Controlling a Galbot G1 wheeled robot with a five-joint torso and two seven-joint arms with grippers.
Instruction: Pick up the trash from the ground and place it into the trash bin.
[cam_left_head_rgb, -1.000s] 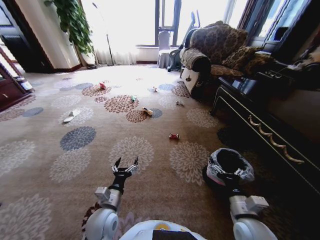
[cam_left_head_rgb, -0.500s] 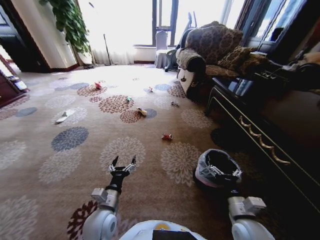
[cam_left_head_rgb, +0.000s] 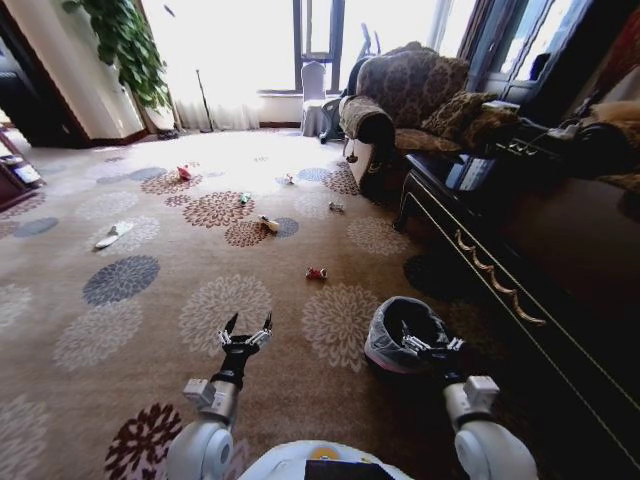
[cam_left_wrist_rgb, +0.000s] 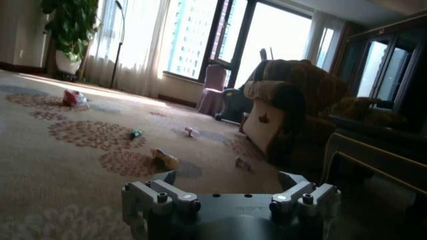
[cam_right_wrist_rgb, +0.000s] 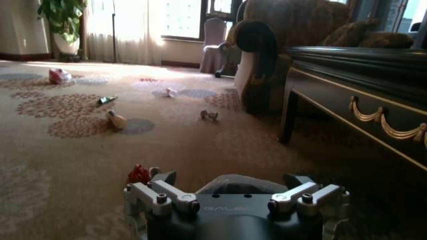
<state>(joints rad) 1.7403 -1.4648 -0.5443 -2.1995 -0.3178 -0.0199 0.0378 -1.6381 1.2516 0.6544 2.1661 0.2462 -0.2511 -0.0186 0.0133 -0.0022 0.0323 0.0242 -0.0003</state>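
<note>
Head view. I log my left gripper (cam_left_head_rgb: 247, 327) well above the patterned carpet (cam_left_head_rgb: 120, 330), fingers spread wide, nothing between them. My right gripper (cam_left_head_rgb: 430, 347) hangs over the rim of the trash bin (cam_left_head_rgb: 385, 335), a black tub with a crinkled whitish liner; fingers parted, holding nothing. The bin stands on the carpet just beside the dark sideboard (cam_left_head_rgb: 500, 260). Trash lies scattered ahead: a red wrapper (cam_left_head_rgb: 316, 273) nearest, well apart from both grippers; a tan scrap (cam_left_head_rgb: 268, 224), a green scrap (cam_left_head_rgb: 243, 198), a grey scrap (cam_left_head_rgb: 336, 207), a pale scrap (cam_left_head_rgb: 288, 179) and a pink-white wad (cam_left_head_rgb: 184, 172) farther off. An armchair (cam_left_head_rgb: 400, 95) sits beyond.

Left wrist view. I see the fingers (cam_left_wrist_rgb: 157, 195) apart over bare carpet; tan scrap (cam_left_wrist_rgb: 165, 159), green scrap (cam_left_wrist_rgb: 135, 133) and pink-white wad (cam_left_wrist_rgb: 73, 97) ahead.

Right wrist view. Fingers (cam_right_wrist_rgb: 155, 192) apart, the liner of the bin (cam_right_wrist_rgb: 233, 182) between them; red wrapper (cam_right_wrist_rgb: 139, 174) just beyond, beside one finger.
</note>
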